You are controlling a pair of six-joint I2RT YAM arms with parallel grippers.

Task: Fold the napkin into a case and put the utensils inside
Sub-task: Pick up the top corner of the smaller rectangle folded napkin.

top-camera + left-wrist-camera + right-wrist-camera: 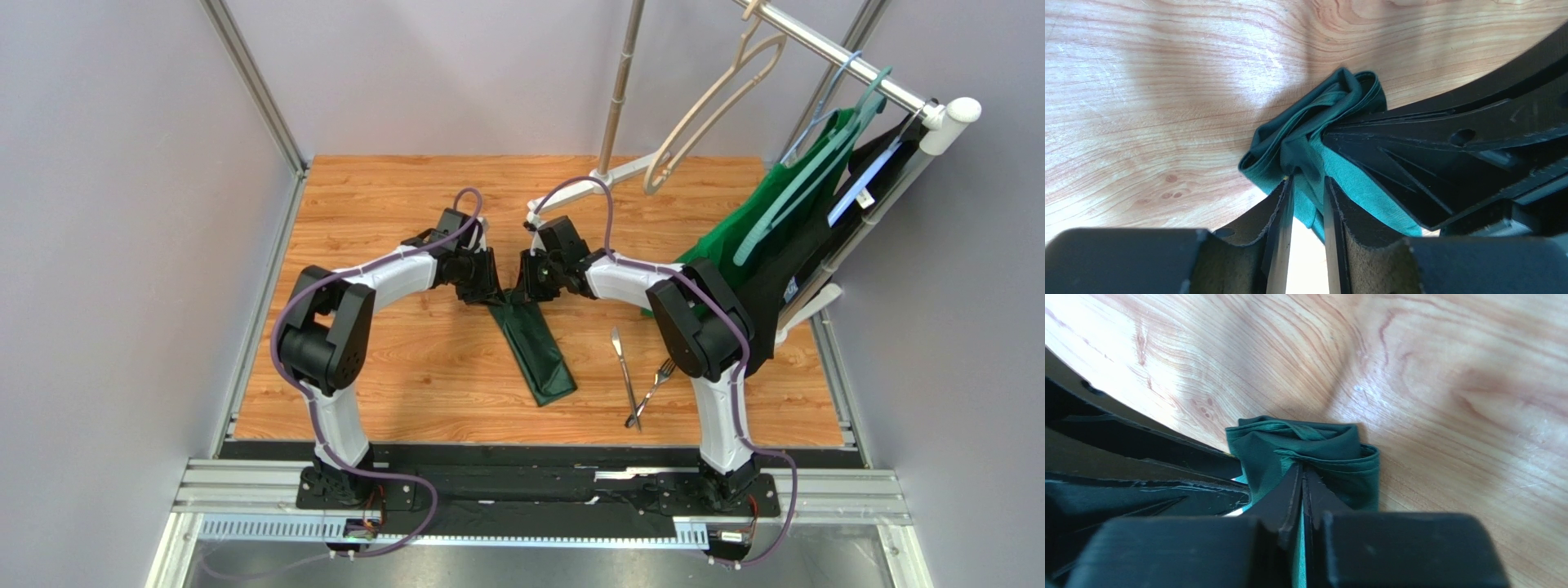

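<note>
The dark green napkin (540,355) lies on the wooden table as a narrow folded strip running from the middle toward the front. Its far end is bunched up between both grippers. My left gripper (488,292) is slightly open at that bunched end on the left; in the left wrist view the cloth (1315,116) passes between its fingers (1308,180). My right gripper (525,292) is shut tight on the same end from the right (1303,468), with folds of cloth (1321,447) just beyond its tips. The two silver utensils, a knife (621,355) and a fork (650,390), lie crossed on the table right of the napkin.
A garment rack stands at the back right with a brighter green garment (785,233) on a teal hanger, a beige hanger (718,104) and an upright pole (620,86). Grey walls close the table on the left, back and right.
</note>
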